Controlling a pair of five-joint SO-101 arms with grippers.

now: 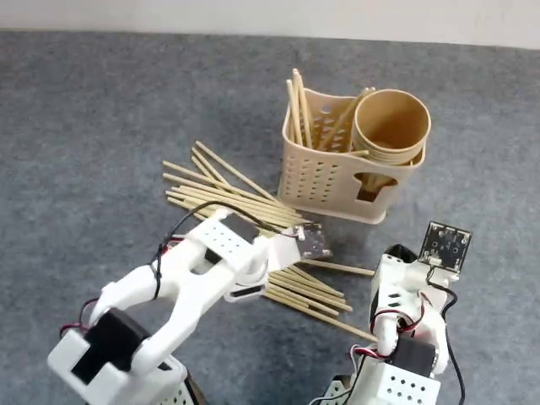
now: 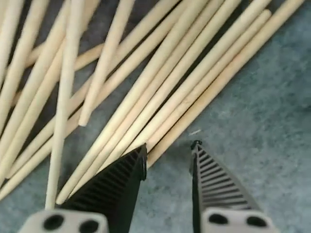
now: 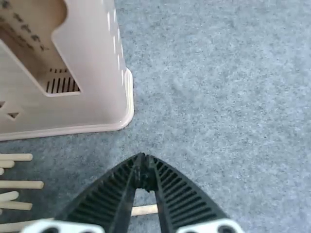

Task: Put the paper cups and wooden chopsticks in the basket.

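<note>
chopsticks (image 2: 170, 82): pale round wooden sticks (loosely fanned) | left pincer (image 2: 169, 146) parted | right pincer (image 3: 145, 160) closed, empty

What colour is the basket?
The basket is pale beige with rows of small holes; clearest in the high view.

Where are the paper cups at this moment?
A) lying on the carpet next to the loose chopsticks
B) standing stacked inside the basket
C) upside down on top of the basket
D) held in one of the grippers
B: the paper cups stand nested, mouth up, in one compartment of the basket, beside a few upright chopsticks.
</note>
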